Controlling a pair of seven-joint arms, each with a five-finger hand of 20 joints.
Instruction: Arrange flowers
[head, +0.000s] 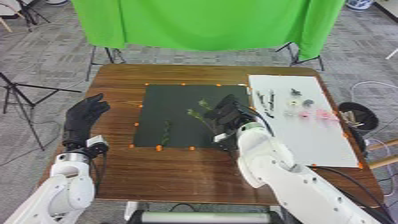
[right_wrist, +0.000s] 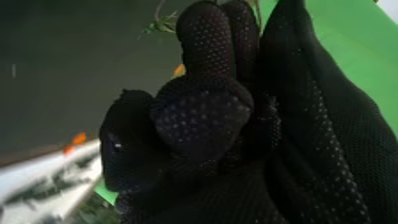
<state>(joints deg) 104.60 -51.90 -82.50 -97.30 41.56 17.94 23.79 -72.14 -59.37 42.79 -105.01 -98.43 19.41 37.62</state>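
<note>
Beside leafy sprigs (head: 195, 114), the right hand (head: 233, 114) is curled.

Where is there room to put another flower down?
There's room on the dark mat, beyond the green stem in its left half, and on the white sheet, nearer the robot than the pink flowers. It's crowded farther up that sheet, and around the right hand and leafy sprigs.

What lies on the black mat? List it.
On the black mat, a green stem lies at the near left. Leafy sprigs show beside the right hand, perhaps held. Whatever that hand covers at the mat's right side can't be seen.
</note>
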